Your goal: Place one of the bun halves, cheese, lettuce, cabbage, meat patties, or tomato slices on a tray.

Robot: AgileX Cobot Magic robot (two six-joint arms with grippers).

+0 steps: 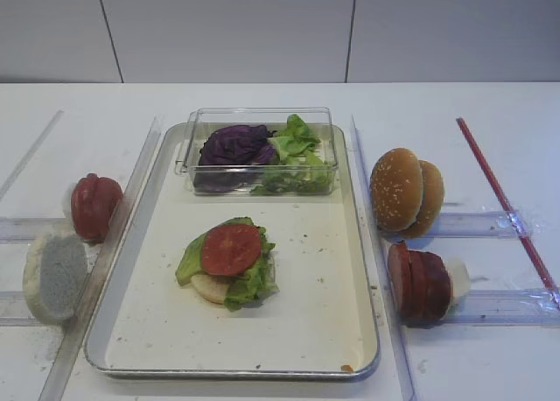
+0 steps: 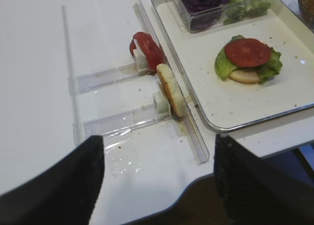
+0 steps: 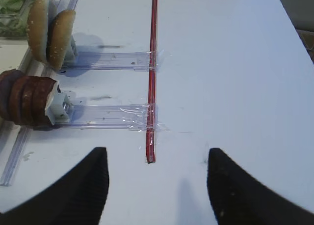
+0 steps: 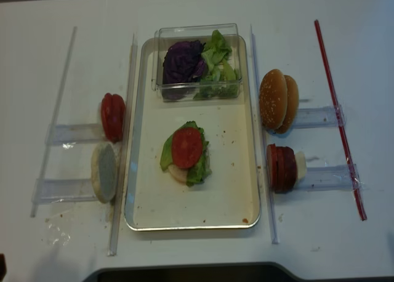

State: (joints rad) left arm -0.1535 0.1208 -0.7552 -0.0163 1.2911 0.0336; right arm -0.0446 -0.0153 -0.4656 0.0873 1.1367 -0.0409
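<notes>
So the tomato slice (image 1: 231, 249) is sitting on lettuce (image 1: 249, 277) and a bun half (image 1: 210, 287) mid-tray (image 1: 157, 331). Left gripper (image 2: 157, 178) is spread wide with nothing in it, over the table's near edge. Right gripper (image 3: 157, 185) also gapes empty, short of the red strip (image 3: 152, 87).

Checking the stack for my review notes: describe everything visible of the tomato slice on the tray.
The tomato slice is a thin, round, glossy bright-red disc, whole and lying nearly flat. It tops light green lettuce over a pale bun half, near the middle of the metal tray. Only the lettuce touches it; neither gripper is near.
</notes>
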